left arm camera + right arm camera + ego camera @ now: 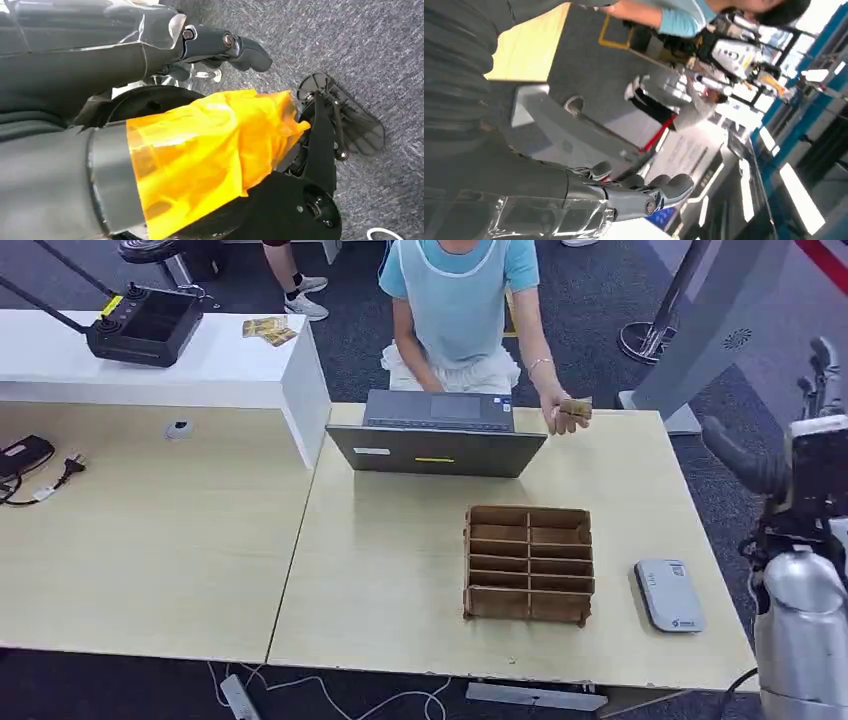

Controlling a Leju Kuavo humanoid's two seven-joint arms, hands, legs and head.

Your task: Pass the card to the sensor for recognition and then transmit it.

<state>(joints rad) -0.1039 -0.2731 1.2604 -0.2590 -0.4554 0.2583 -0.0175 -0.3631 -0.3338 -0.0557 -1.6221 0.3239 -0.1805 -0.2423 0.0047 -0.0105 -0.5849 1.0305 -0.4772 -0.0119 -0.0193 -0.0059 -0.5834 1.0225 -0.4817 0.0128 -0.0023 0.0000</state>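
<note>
Here, a person [455, 310] in a light blue top is sitting behind the pale wooden table [400, 580] and holding the card [575, 407] in one hand [560, 416], above the table's far edge, just to the right of the open laptop [437, 436]. The sensor [668, 594], a flat grey device, is lying near the table's right edge, apart from the card. Between laptop and sensor, a brown compartmented organiser [528, 563] is standing on the tabletop.

The right hand [815, 390] is being held raised beside the table's right edge, well apart from the card; in the right wrist view its fingers [664, 187] are extending loosely with nothing between them. The left hand [220, 47] is hanging over dark carpet, its fingers stretched out and grasping nothing.

On the white counter [200, 365] to the left, a black controller [145, 325] and further cards [268, 330] are resting.
</note>
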